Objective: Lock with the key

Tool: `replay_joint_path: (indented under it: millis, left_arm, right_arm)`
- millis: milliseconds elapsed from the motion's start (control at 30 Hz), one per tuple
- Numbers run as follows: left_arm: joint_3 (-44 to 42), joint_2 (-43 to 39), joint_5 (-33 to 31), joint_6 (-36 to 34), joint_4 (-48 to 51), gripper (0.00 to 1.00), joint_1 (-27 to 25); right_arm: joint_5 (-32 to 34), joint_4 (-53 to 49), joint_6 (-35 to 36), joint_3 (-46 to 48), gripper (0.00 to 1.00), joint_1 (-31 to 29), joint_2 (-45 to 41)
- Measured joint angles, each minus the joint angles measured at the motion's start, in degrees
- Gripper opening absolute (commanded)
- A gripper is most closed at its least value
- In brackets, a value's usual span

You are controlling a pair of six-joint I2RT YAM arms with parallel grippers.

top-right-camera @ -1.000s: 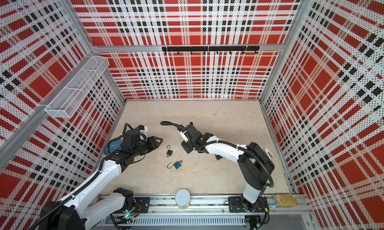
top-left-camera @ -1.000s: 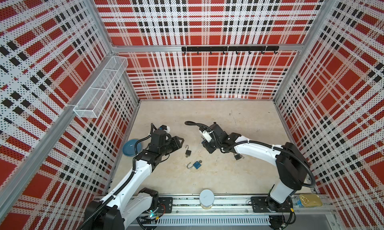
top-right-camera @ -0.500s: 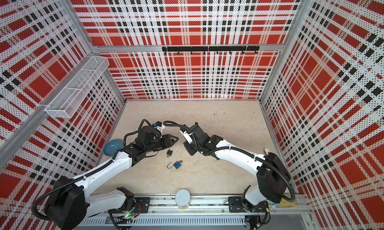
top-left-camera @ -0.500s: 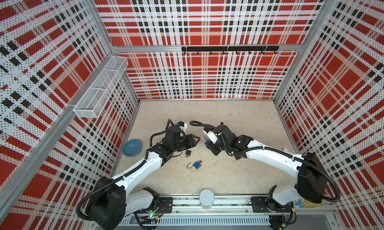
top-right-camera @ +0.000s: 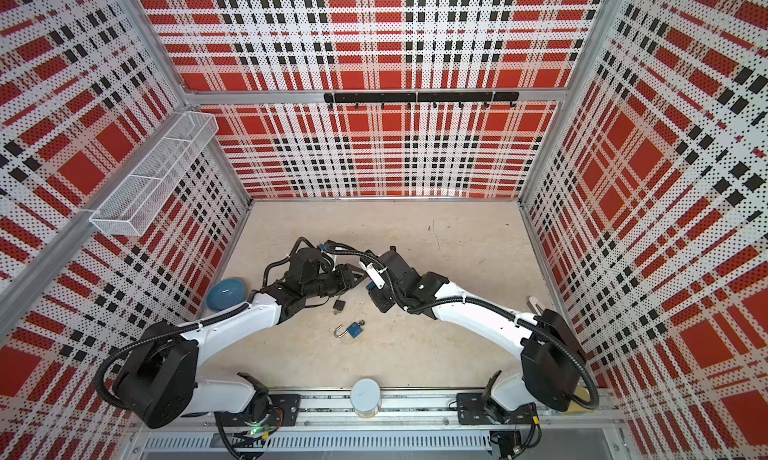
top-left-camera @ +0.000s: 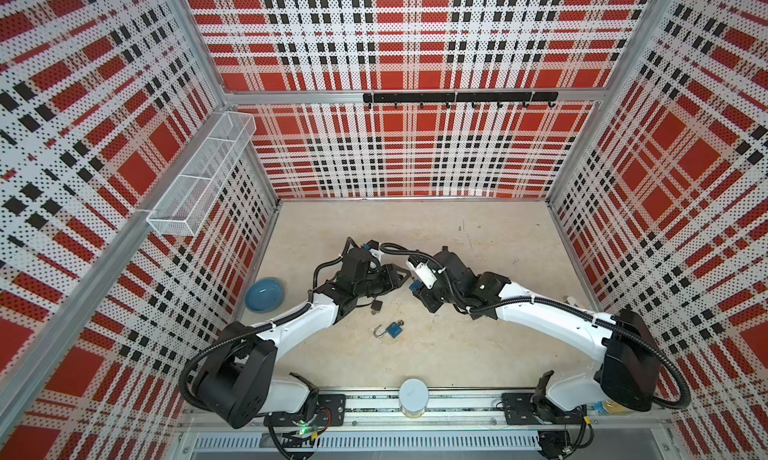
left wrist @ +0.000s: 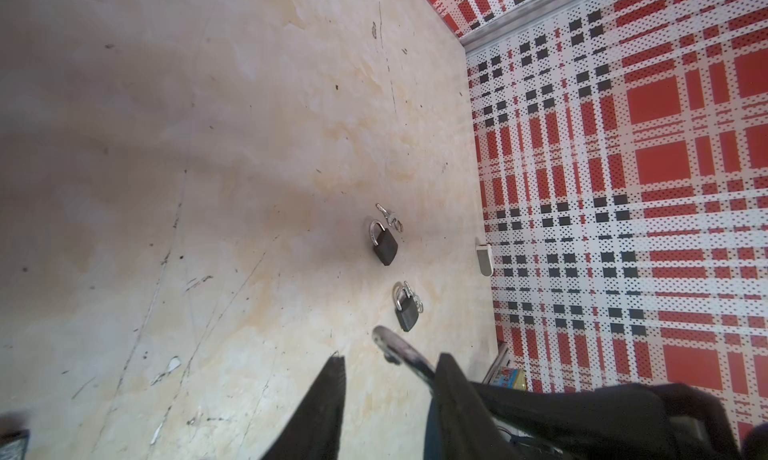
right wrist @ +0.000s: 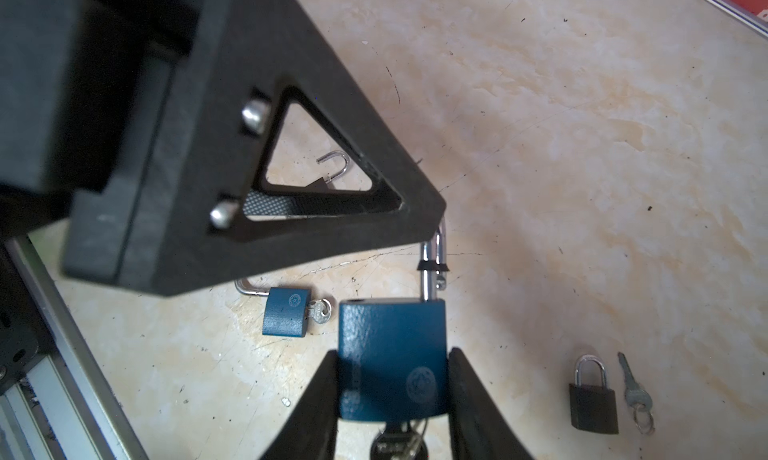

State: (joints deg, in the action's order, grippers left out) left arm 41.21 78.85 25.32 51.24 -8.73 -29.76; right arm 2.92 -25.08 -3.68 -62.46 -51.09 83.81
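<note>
Both arms meet over the middle of the tan floor, well apart from the plaid side walls, with bare floor running back to the rear wall behind them. Up front, a white can stands alone by the rail, and a blue bowl sits against the left wall, out of the way.

Right under the meeting point it's tighter. A small black padlock lies just beside the left arm, and a spare blue padlock lies near it, its hoop swung open and a key in it. Over toward the right wall, the left wrist view picks up two more dark locks, one and another, each with keys beside it.

Now the right gripper: it's narrow and clamped on the body of the blue padlock, one finger on each side. The key sits in the bottom of that lock, down between the fingers. The shackle stands raised out of the body, with the free hole showing.

The left gripper has its fingers apart, and floor shows between them. One fingertip touches the top of the shackle. In the left wrist view the shackle's bow lies against one finger, not pinched between the two.
</note>
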Motion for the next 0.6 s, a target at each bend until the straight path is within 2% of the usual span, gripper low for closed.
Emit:
replay_joint_path:
  millis: [267,600]
  left_arm:
    - [1.6,2.4,1.2,1.6,-3.6,0.33,-0.6]
    - [1.9,4.3,1.7,2.7,-5.0,0.20,-0.7]
  right_arm:
    - [0.4,0.0,0.0,0.0,0.07,-0.5,-0.1]
    - [1.1,0.0,0.1,0.0,0.07,-0.7,-0.1]
